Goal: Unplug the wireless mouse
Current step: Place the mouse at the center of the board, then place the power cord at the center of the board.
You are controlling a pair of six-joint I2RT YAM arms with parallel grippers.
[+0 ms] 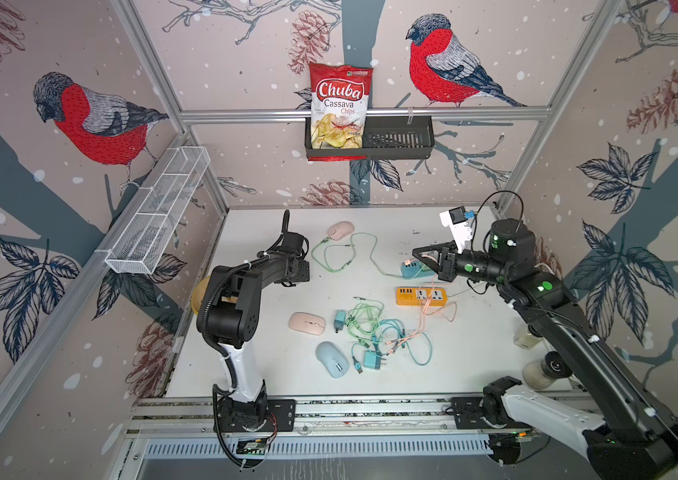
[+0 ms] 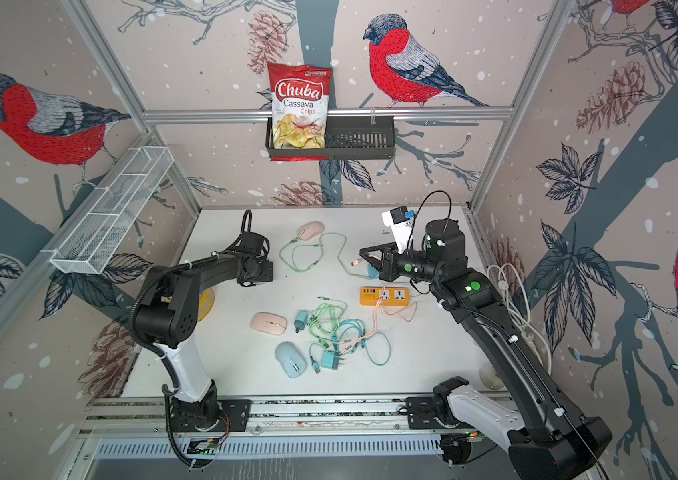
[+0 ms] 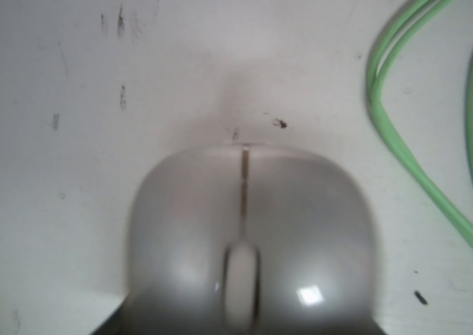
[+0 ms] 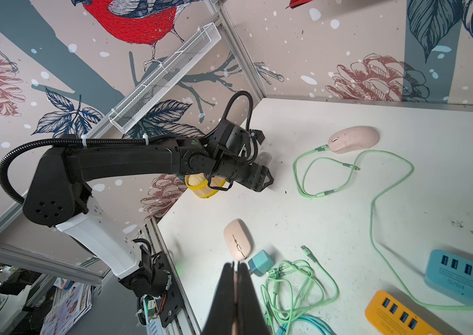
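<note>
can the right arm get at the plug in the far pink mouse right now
Probably yes: between the right gripper and the far pink mouse lie only bare table and slack green cable. The jaws are shut, so they must open first.

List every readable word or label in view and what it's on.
"Chuba": chips bag in the black wall basket.
"Cassava Chips": same bag.
Bag's small print: too small.
Blue USB hub label: blurred, unreadable.
Orange power strip print: too small.
</note>
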